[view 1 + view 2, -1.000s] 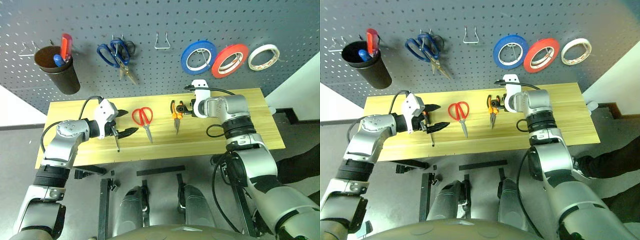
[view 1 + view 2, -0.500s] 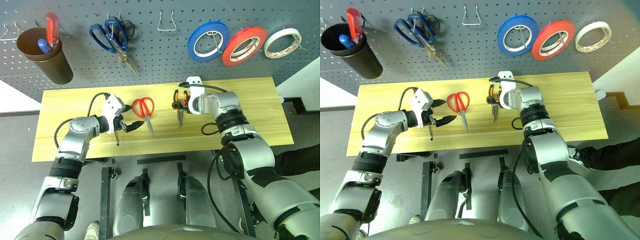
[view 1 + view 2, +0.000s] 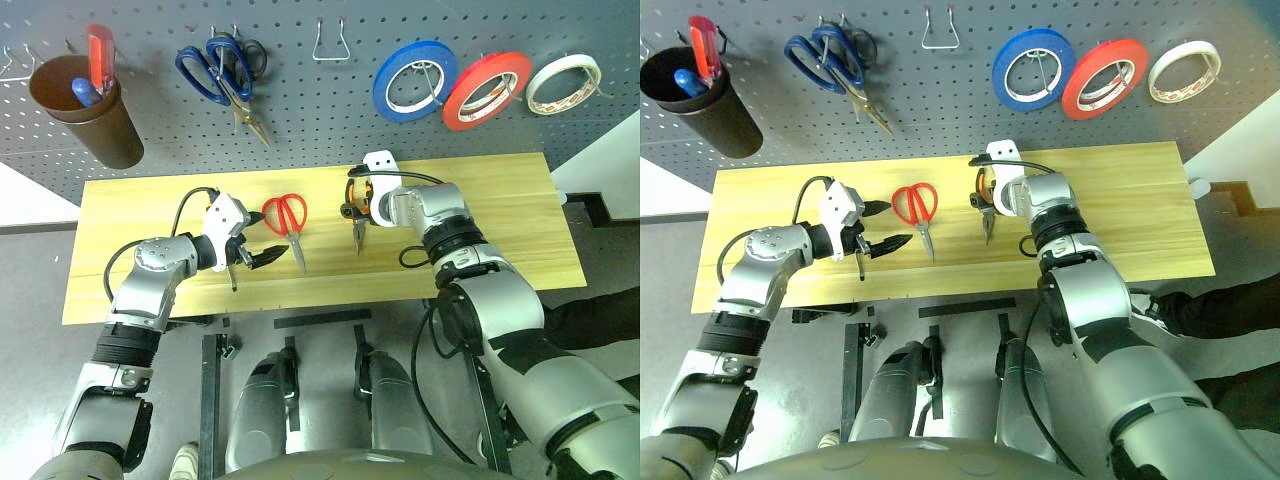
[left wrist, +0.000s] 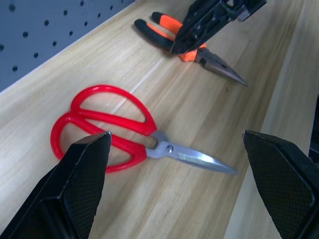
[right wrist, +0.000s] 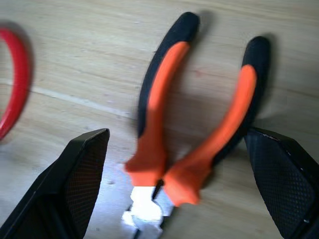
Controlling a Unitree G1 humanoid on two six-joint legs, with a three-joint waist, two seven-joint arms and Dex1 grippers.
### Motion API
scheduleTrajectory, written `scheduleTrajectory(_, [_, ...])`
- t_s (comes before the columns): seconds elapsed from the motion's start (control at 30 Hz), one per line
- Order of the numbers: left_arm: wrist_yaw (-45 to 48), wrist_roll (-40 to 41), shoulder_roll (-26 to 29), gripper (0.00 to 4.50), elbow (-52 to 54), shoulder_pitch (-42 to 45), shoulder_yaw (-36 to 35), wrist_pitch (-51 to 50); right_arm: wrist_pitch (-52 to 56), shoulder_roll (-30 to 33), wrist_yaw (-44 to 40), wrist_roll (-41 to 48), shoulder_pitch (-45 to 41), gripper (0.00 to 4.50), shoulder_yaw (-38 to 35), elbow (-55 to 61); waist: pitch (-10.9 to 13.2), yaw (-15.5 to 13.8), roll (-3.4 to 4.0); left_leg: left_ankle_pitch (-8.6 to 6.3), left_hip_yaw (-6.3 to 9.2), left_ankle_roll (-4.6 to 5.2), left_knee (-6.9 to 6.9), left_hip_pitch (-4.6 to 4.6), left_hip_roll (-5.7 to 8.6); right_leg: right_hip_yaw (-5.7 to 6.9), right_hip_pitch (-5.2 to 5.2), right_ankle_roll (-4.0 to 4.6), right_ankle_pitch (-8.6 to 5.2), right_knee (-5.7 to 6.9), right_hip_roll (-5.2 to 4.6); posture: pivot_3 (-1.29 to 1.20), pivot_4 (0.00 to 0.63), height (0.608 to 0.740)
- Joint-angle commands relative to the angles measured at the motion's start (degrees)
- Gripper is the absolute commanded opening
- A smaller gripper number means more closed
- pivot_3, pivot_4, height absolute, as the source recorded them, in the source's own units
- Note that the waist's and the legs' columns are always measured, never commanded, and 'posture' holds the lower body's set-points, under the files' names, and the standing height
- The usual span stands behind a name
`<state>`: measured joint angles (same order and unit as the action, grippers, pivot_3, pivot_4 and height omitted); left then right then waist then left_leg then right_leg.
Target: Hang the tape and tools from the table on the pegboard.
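Observation:
Red-handled scissors [image 3: 285,215] lie on the table [image 3: 480,250], blades toward its front edge. My left gripper [image 3: 260,241] hovers open just to their left, and they lie in front of it in the left wrist view [image 4: 107,127]. The screwdriver's thin shaft [image 3: 232,277] sticks out below that gripper; its handle is hidden. Orange-and-black pliers [image 5: 154,114] lie mid-table. My right gripper [image 3: 352,203] hangs open over their handles, one finger [image 5: 75,179] on each side. The whitish tape [image 3: 562,83] hangs at the right end of the pegboard [image 3: 300,110].
Also on the pegboard are a brown cup [image 3: 92,112] holding a red and a blue screwdriver, blue-handled scissors [image 3: 222,70], a bare wire hook [image 3: 331,42], a blue roll [image 3: 413,80] and a red roll [image 3: 485,90]. The table's right part is bare wood.
The camera has tipped down, shifting the whole picture. My right gripper has moved left and forward from beside the pliers to over their handles. The left gripper has moved down.

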<state>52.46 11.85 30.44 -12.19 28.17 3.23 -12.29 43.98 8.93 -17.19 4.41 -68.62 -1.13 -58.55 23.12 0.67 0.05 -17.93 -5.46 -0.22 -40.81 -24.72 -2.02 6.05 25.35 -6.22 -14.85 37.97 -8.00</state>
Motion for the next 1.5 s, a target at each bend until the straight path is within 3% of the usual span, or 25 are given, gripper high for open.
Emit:
scheduleTrajectory(0.03, [-0.35, 0.17, 0.74, 4.40, 2.15, -1.34, -0.94, -0.06, 2.17, -1.60, 0.98, -0.96, 1.04, 4.48, 0.85, -0.37, 0.00, -0.05, 0.00, 0.00, -0.01, 0.00, 0.00, 0.02, 0.00, 0.00, 0.00, 0.00, 0.00, 0.00, 0.00, 0.14, 0.444, 0.732])
scheduleTrajectory(0.17, [-0.69, 0.18, 1.09, 4.40, 2.25, -1.65, -1.24, 0.08, 2.43, -1.80, 1.55, -1.63, 1.33, 4.48, 1.12, 0.09, 0.00, -0.15, 0.00, 0.00, -0.03, 0.00, 0.01, 0.02, -0.01, 0.00, -0.01, 0.00, 0.00, 0.00, -0.01, 0.15, 0.442, 0.732])
scheduleTrajectory(0.2, [-0.69, 0.14, 1.32, 4.46, 2.37, -1.90, -1.27, 0.19, 2.23, -1.76, 1.52, -1.87, 1.22, 4.31, 1.24, -0.05, 0.00, -0.15, 0.00, 0.00, -0.03, 0.00, 0.01, 0.02, -0.01, 0.00, -0.01, 0.00, 0.00, -0.01, -0.01, 0.15, 0.442, 0.732])
scheduleTrajectory(0.27, [-0.73, 0.05, 1.70, 4.50, 2.56, -2.42, -1.35, 0.48, 1.74, -1.69, 1.45, -2.34, 0.91, 3.88, 1.43, -0.52, 0.00, -0.12, 0.00, 0.00, -0.04, 0.00, 0.03, 0.02, -0.01, 0.00, -0.01, 0.00, 0.00, -0.01, -0.01, 0.16, 0.443, 0.732])
scheduleTrajectory(0.47, [-1.12, 0.41, 1.97, 4.50, 3.62, -3.25, -1.71, 0.39, 1.10, -1.25, 0.52, -3.86, 0.32, 2.07, 2.66, -1.74, 0.00, -0.11, 0.00, 0.00, -0.11, -0.01, 0.07, 0.03, -0.03, 0.00, 0.03, 0.00, 0.00, -0.02, -0.01, 0.17, 0.440, 0.732])
scheduleTrajectory(0.73, [0.19, 2.37, 3.19, 4.50, 5.40, -4.00, -4.28, 1.85, 4.38, 2.10, -8.06, -4.52, -0.01, 2.07, 5.76, 4.26, -0.01, -0.34, -0.01, 0.01, -0.18, -0.02, 0.17, 0.03, -0.04, 0.00, 0.05, 0.00, 0.00, -0.09, -0.01, 0.16, 0.385, 0.732])
scheduleTrajectory(0.83, [1.06, 5.38, 3.15, 4.50, 7.72, -4.37, -6.81, 1.89, 7.92, 4.77, -15.33, -2.26, 2.18, 2.07, 7.43, 14.66, -0.02, -1.00, -0.01, 0.02, -0.23, -0.03, 0.31, 0.02, -0.04, 0.00, 0.08, -0.01, 0.00, -0.23, -0.02, 0.15, 0.349, 0.732])
scheduleTrajectory(1.0, [4.09, 10.77, 4.34, 4.50, 12.39, -5.87, -10.13, 0.27, 19.75, 11.36, -27.04, 6.13, 9.79, 2.07, 9.20, 42.35, -0.29, -1.56, -0.07, 0.05, -0.29, -0.10, 0.77, -0.06, -0.03, 0.15, 0.14, -0.01, 0.00, -0.72, -0.02, 0.13, 0.275, 0.732])
scheduleTrajectory(1.2, [6.69, 18.52, 6.24, 4.50, 18.54, -8.14, -14.49, -3.41, 27.12, 15.19, -30.16, 16.26, 14.96, 2.07, 3.50, 62.40, -1.76, -1.56, -0.59, 0.05, -0.19, -0.10, 0.79, -0.74, -0.02, 0.43, 0.63, -0.01, 0.01, -0.85, -0.03, 0.10, 0.219, 0.732])
scheduleTrajectory(1.37, [6.15, 27.03, 6.61, 4.50, 22.95, -8.49, -19.64, -7.94, 22.76, 14.55, -30.67, 23.15, 16.54, 2.07, -4.49, 67.43, -3.50, -1.56, -1.11, 0.08, -0.20, -0.14, 0.72, -0.72, -0.02, 0.43, 0.56, -0.01, 0.02, -0.85, -0.04, 0.09, 0.188, 0.732])
scheduleTrajectory(1.5, [5.58, 27.96, 7.16, 4.50, 23.68, -7.88, -21.82, -6.78, 15.56, 10.73, -25.84, 25.06, 12.87, 2.07, -9.90, 64.61, -5.18, -1.39, -1.28, 0.09, -0.20, -0.16, 0.68, -0.60, -0.02, 0.42, 0.41, 0.03, 0.05, -0.85, -0.03, 0.08, 0.160, 0.732])
